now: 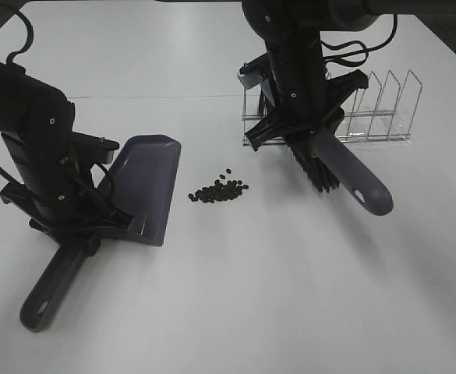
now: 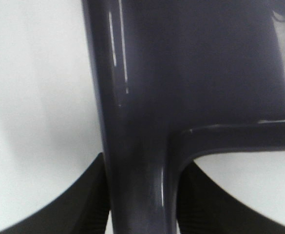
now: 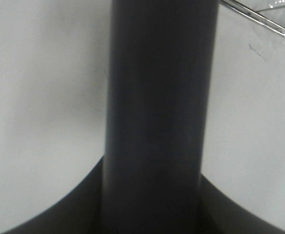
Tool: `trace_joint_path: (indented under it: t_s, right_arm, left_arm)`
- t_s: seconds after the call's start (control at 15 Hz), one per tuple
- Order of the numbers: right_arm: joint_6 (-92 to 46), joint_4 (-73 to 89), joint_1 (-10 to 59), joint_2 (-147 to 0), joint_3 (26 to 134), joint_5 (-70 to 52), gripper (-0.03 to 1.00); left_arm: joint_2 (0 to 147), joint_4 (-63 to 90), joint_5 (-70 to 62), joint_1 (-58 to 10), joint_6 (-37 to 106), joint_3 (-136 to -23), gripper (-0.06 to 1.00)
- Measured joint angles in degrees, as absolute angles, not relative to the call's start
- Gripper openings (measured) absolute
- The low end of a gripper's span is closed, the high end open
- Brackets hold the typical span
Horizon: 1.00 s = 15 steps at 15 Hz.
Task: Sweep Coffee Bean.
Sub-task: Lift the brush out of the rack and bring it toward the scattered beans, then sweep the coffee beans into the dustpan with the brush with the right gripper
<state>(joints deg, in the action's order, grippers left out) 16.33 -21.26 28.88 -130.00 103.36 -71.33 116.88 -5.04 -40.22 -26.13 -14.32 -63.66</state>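
The coffee beans (image 1: 218, 189) lie in one loose heap on the white bench (image 1: 290, 304), near the middle. They sit between the two tools and touch neither.

To their left rests the purple dustpan (image 1: 146, 187). Its open mouth faces the heap, with a strip of bare bench between the lip and the nearest beans. Its long handle runs back toward the near-left corner. The left claw (image 1: 83, 234) is clenched on that handle just behind the pan. In the left wrist view the dustpan (image 2: 181, 73) fills most of the picture, and the left claw (image 2: 142, 214) presses a dark finger (image 2: 59, 214) on either side of the stem.

To the right of the heap and a little farther back, the right claw (image 1: 309, 132) grips the brush (image 1: 356, 179). The purple handle slants out toward the near right, and the black bristles (image 1: 317, 167) hang below the claw (whether they touch the bench I cannot tell). The right wrist view shows the brush (image 3: 157, 97) handle as a dark column, with the right claw (image 3: 152, 214) clamped on both sides.

Just behind the brush a metal wire rack (image 1: 376, 109) with upright dividers stands on the bench. One of its rails shows at the edge of the right wrist view (image 3: 259, 17).
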Motion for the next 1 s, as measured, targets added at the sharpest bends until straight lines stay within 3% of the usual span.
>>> trace_joint_path:
  t_s: [0.47,1.0]
  right_arm:
    - [16.5,-12.43,34.43,-137.11,108.92,-70.65,0.29]
    - [16.39,-1.03,36.1,-140.2,112.3,-70.76,0.29]
  left_arm:
    - [116.88,-5.04,-40.16,-26.13,-13.46,-63.66,0.35]
    - [116.88,-5.04,-40.11,-26.13,-13.24,-63.66,0.35]
